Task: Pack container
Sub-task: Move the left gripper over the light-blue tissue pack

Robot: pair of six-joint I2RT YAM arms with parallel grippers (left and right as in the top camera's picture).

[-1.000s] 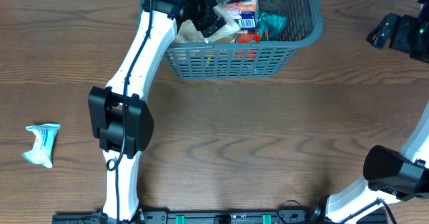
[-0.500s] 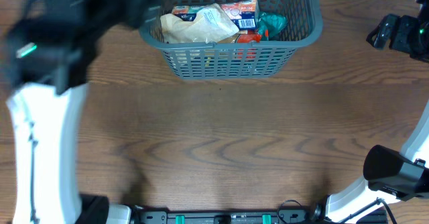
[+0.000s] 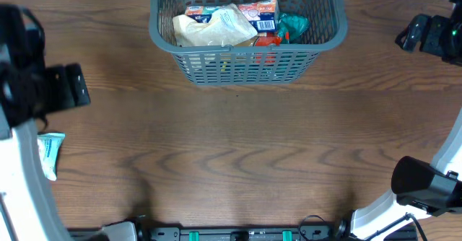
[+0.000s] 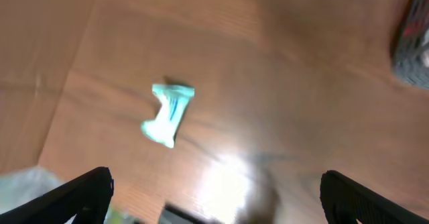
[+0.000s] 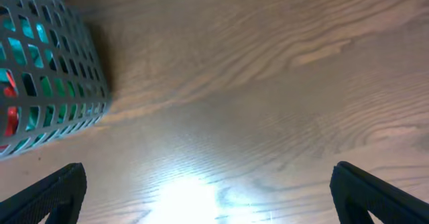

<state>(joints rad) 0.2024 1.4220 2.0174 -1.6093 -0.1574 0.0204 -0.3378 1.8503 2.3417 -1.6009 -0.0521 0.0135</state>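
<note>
The dark gray slotted container stands at the back middle of the table, holding several snack packets: a tan bag, a white and orange packet and a teal one. Its corner shows in the right wrist view. A light teal packet lies on the table at the far left, partly hidden by my left arm; it also shows in the left wrist view. My left gripper is open and empty, high above that packet. My right gripper is open and empty at the far right.
The left arm's white link and dark wrist fill the left edge of the overhead view. The right arm's base sits at the front right. A bright glare lies on the wood in both wrist views.
My left arm has swung out of the container and across to the far left, now above the teal packet. The tan bag lies in the container. The right arm has not moved.
</note>
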